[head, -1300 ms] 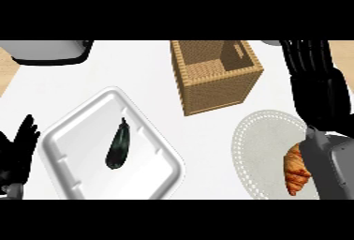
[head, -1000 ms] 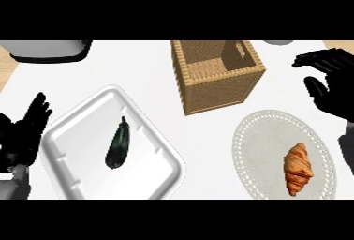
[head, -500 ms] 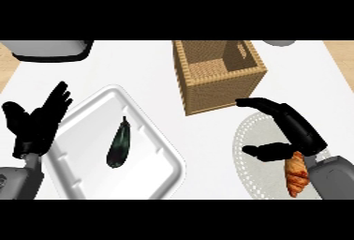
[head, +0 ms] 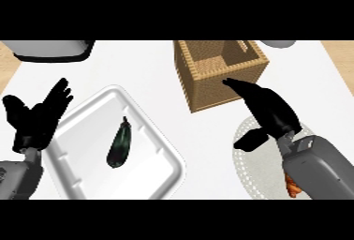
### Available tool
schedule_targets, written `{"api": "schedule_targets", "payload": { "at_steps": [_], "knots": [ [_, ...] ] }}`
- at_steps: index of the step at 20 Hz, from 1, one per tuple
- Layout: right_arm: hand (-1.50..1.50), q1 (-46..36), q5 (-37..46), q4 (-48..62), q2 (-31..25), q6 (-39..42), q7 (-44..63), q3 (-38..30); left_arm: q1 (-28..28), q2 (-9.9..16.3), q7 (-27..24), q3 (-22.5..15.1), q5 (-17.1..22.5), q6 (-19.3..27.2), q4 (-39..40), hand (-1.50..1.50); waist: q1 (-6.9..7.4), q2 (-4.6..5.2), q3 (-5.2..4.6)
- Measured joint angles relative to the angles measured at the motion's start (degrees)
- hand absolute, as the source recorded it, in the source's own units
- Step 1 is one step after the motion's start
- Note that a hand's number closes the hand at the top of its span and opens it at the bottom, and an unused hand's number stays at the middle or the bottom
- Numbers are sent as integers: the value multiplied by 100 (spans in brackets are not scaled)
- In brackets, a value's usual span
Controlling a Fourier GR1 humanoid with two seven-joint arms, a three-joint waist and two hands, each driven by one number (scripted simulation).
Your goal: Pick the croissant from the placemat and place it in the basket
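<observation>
White counter (head: 159, 70) runs under everything, and off to the left of the right hand sits the big white tray (head: 83, 168) with a dark eggplant (head: 120, 143) lying lengthwise in it. Just past the right hand's fingertips stands the woven wicker basket (head: 221, 70), its open top showing nothing inside that I can make out. Beneath the right hand and its forearm is the pale round placemat (head: 250, 180) with a dotted rim. The right hand (head: 271, 112) hangs over it with fingers stretched straight toward the basket and the thumb stuck out to the side, holding nothing. Far over at the left edge the left hand (head: 34, 117) rests open, fingers up.

What worries me is that the hand looks to be beyond the pastry, not over it, so closing from there would likely catch only air or mat. The grey forearm also hides the target, so a blind reach back could nudge it off the mat. A forward sweep might knock the basket's near wall.

Smallest of all, the croissant (head: 293, 186): only an orange-brown, ridged tip shows, peeking from under the forearm on the placemat, behind the wrist
</observation>
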Motion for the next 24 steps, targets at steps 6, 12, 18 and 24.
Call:
{"api": "schedule_targets", "payload": {
  "at_steps": [6, 12, 18, 24],
  "knots": [
    [-150, -1236, 373, 119, -568, 1540, 1795, -40, -97, -95, 22, -64, -97, 72, 43, 0, 13, -11, -3],
    [-150, -1971, -527, 477, -588, 2981, 2476, -501, -48, -131, -21, -23, -107, 28, 59, 0, -2, 0, 11],
    [-150, -2029, -1685, 457, -867, 3738, 2666, -1088, 81, -41, -56, 133, -73, -70, 52, 0, -84, -19, 18],
    [-150, -1491, -2742, -418, -1270, 3786, 3001, -1682, 194, -78, -122, 205, -104, -146, 41, 0, -143, -23, 23]
  ]
}}
